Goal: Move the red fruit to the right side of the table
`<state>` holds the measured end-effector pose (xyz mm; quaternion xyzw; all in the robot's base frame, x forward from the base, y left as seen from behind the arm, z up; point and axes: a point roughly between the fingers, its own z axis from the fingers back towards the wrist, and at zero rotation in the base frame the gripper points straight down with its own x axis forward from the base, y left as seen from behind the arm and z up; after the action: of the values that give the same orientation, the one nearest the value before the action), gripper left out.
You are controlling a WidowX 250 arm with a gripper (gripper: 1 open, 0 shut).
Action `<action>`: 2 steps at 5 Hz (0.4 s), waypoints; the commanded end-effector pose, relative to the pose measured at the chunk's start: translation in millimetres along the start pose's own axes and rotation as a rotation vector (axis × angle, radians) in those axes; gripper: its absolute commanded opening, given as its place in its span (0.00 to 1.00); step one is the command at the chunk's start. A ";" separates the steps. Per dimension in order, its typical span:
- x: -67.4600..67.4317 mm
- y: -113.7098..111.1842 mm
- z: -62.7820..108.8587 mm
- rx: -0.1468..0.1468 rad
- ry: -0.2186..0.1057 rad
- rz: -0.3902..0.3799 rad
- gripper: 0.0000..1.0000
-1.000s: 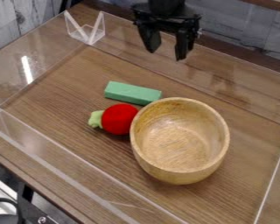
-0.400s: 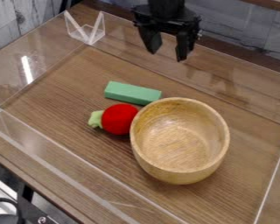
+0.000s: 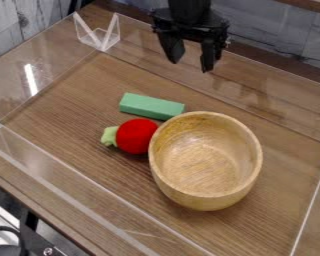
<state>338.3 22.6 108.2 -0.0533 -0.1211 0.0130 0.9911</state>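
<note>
Jaws (image 3: 192, 60) open, fingers apart, nothing between them, up at the far end of the camera view. Red fruit (image 3: 136, 137) well apart from them, out toward the camera and off to the picture's left; leafy end points away from the bowl. Green block (image 3: 152, 106) lies between jaws and fruit, nearer the fruit. Wooden bowl (image 3: 206, 160) also camera-side of the jaws, close by the fruit; whether the two touch, can't tell.

Progress: likely at the start. Fruit ungripped, resting on the tabletop (image 3: 69, 130). Reading "right" as picture right, all remains: reach over, close on fruit, lift, carry past the bowl, set down, let go. The view alone doesn't settle whose right is meant.

Against the earlier frame, same camera: fruit, block and bowl unmoved. Jaws just as wide, at most a slight shift in their place; no clear approach to the fruit.
</note>
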 end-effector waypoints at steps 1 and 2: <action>6.2 -6.0 18.1 0.007 -0.062 -0.027 1.00; 6.0 -7.2 19.1 0.012 -0.067 -0.035 1.00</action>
<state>337.4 20.0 106.1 -0.0500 -0.1210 0.0058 0.9914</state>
